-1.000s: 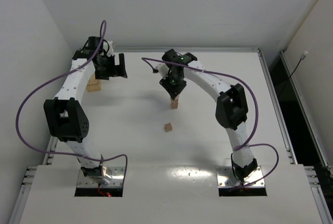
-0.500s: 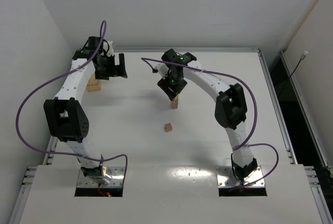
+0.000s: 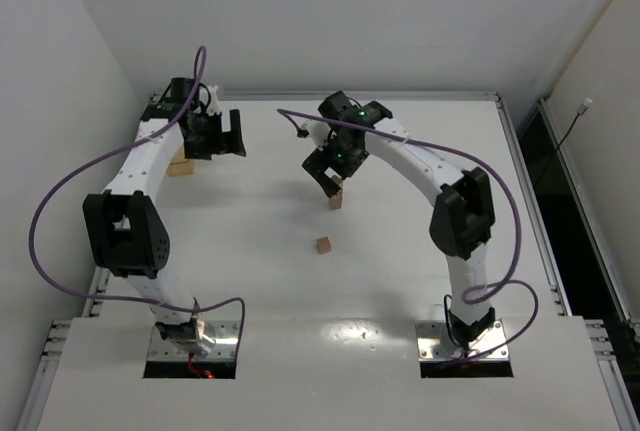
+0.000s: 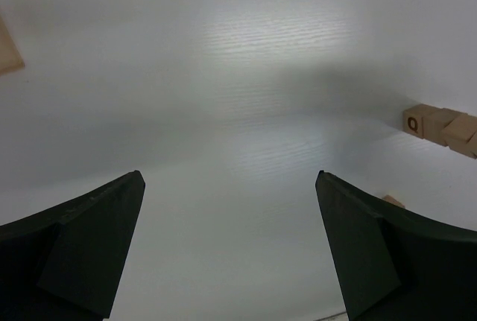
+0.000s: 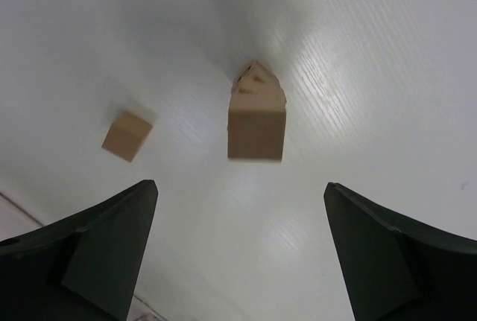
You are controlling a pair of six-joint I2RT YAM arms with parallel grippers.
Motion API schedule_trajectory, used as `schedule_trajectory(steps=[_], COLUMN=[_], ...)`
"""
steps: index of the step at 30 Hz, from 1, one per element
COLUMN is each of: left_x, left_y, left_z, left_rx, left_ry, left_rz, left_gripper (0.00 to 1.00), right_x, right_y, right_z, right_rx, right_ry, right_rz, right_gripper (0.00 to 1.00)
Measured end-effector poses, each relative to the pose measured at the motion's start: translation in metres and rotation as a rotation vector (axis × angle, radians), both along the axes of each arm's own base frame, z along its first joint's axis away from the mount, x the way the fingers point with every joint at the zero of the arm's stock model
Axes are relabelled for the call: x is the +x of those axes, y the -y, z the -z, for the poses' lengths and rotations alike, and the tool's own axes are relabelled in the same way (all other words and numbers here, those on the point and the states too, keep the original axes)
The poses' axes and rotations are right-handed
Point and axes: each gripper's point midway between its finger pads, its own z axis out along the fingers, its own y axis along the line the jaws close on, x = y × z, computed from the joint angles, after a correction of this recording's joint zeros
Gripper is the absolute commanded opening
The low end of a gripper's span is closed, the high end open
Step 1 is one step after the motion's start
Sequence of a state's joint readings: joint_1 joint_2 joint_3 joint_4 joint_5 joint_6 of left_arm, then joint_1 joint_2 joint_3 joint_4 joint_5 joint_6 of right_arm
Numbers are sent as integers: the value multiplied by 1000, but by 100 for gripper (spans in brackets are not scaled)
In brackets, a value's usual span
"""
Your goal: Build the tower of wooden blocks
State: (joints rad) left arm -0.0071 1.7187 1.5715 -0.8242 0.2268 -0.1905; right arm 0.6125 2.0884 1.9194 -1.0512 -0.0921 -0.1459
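Matte white counter (image 3: 250, 251), tan box near its far left edge, partly hidden, plain white walls (image 3: 350, 11) behind, silver metal rail (image 3: 531, 211) along the counter's right side.

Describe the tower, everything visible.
The tower is a slim upright column of small light-tan wooden cubes standing mid-table. The cube count is unclear. From the wrist view its top face is plain, and a lower cube is twisted slightly, so a corner with dark marks pokes out. The open right hand is above it, fingers wide apart, not touching it. A loose cube lies apart from it.
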Motion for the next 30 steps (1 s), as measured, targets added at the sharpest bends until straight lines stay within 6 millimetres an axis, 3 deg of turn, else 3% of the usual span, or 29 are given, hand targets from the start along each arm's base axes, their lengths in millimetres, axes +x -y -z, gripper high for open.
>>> schedule_trajectory(steps=[6, 8, 10, 12, 15, 18, 22, 26, 30], left_x=[-46, -64, -85, -106, -137, -154, -174, -195, -196], left_y=[10, 24, 51, 82, 124, 147, 177, 208, 221], left_z=[6, 3, 1, 3, 10, 20, 42, 78, 96], left_rx=[-17, -11, 3, 13, 36, 91, 186, 280, 330], left_ry=[3, 27, 54, 68, 69, 63, 40, -10, -3], left_rz=[52, 114, 227, 356, 552, 668, 809, 962, 1021], left_gripper=[99, 99, 99, 96, 89, 87, 82, 80, 80], right_x=[-27, -32, -31, -24, -15, -12, -4, -4, -7], right_y=[30, 49, 72, 102, 150, 187, 234, 267, 277], right_z=[-84, -112, -129, -130, -107, -88, -88, -93, -100], right_rx=[98, 108, 105, 71, -27, -98, -117, -108, -62], right_ry=[238, 344, 437, 490, 488, 458, 457, 461, 462], right_rz=[21, 61, 122, 210, 342, 437, 574, 678, 713], right_gripper=[92, 92, 92, 92, 92, 92, 92, 92, 92])
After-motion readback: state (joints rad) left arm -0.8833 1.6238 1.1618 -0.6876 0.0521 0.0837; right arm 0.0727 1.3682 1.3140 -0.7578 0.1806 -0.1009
